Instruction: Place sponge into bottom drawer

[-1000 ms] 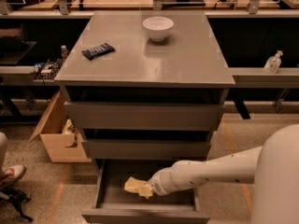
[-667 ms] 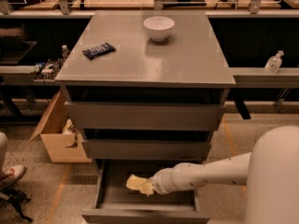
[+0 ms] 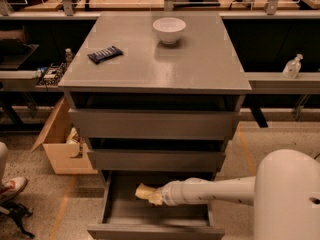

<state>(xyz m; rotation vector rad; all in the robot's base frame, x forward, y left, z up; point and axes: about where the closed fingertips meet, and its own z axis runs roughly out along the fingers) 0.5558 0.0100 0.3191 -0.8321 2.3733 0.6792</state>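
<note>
The pale yellow sponge [image 3: 144, 191] is at the tip of my gripper [image 3: 156, 198], inside the open bottom drawer [image 3: 125, 210] of the grey cabinet. The gripper is shut on the sponge and holds it just above the drawer's flat grey floor, left of the middle. My white arm reaches in from the lower right, across the drawer's right side. The two upper drawers [image 3: 155, 124] are slightly open above it.
A white bowl [image 3: 169, 30] and a dark blue wrapped bar [image 3: 105, 54] lie on the cabinet top. An open cardboard box [image 3: 60, 149] stands on the floor to the left. A person's shoe [image 3: 10, 188] is at the far left. A clear bottle [image 3: 292, 66] stands on the right shelf.
The gripper and sponge have shifted slightly left and further back inside the bottom drawer. My arm's shoulder now takes up more of the lower right.
</note>
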